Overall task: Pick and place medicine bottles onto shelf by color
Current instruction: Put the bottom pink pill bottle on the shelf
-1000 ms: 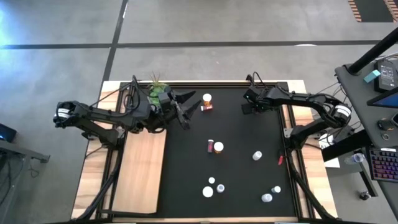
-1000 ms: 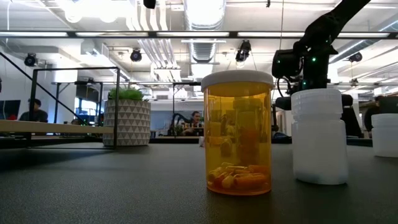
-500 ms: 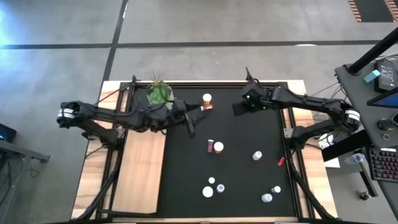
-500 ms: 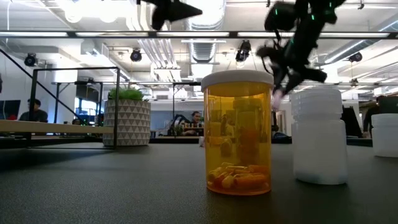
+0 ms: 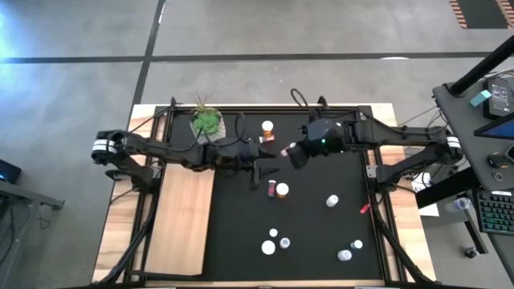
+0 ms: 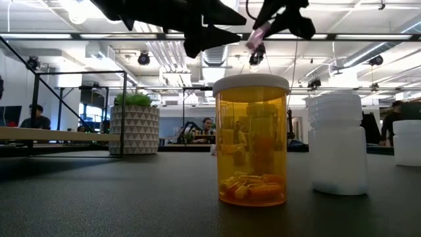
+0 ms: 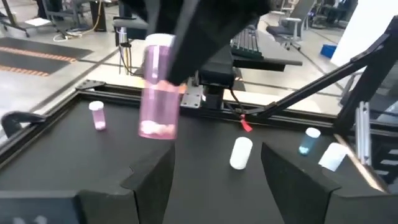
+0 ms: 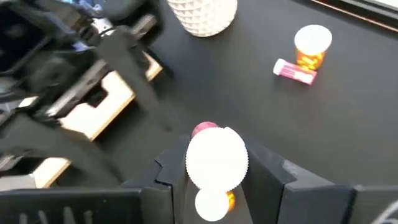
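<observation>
Pale plywood, the flat rounded-corner shelf board at the left of the black mat carries no bottle at all, so the sorting has, by my reading, barely begun. The right gripper is clamped on a pink pill bottle with a white cap, held in the air above the middle of the mat, facing the left gripper, whose fingers stand apart and empty just beside it; it looks like a handover. The other bottles are on the mat: an orange one with a pink one lying beside it near the potted green plant, a pair at the centre, and white and bluish ones toward the near edge. No label or writing can be read on any bottle.
</observation>
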{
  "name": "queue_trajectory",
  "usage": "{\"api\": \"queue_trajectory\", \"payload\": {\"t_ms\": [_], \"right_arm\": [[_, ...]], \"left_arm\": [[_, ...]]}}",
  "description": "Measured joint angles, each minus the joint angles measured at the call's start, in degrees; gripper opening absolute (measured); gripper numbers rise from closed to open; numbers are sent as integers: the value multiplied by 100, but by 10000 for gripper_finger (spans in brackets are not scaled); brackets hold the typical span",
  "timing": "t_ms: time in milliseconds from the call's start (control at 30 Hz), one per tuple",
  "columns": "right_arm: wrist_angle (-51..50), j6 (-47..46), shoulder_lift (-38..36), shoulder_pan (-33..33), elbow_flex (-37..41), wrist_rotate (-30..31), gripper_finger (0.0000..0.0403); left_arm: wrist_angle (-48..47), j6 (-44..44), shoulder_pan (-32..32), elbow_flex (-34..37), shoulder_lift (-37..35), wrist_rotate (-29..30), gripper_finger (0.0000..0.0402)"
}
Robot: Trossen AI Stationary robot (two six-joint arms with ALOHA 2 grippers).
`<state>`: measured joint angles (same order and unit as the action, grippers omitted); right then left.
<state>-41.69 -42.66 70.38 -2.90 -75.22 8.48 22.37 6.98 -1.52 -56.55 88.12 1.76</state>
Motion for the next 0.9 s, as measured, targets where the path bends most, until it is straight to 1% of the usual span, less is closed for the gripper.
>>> {"api": "queue_trajectory", "payload": {"t_ms": [267,500,667,767,900], "right_arm": [[44,-6,442,485,-340,213,112],[37,300,910,520,-769,233,110],[4,433,1021,521,-992,242,109],[-25,427,1003,521,-992,237,112],[-117,413,943,528,-990,225,111]], "left_arm": [[153,-420,-4,-9,-94,47,224],[97,-440,-4,5,-42,52,224],[39,-435,-4,24,-46,57,222],[40,-433,-4,28,-52,58,207],[44,-428,-2,31,-57,57,166]]}}
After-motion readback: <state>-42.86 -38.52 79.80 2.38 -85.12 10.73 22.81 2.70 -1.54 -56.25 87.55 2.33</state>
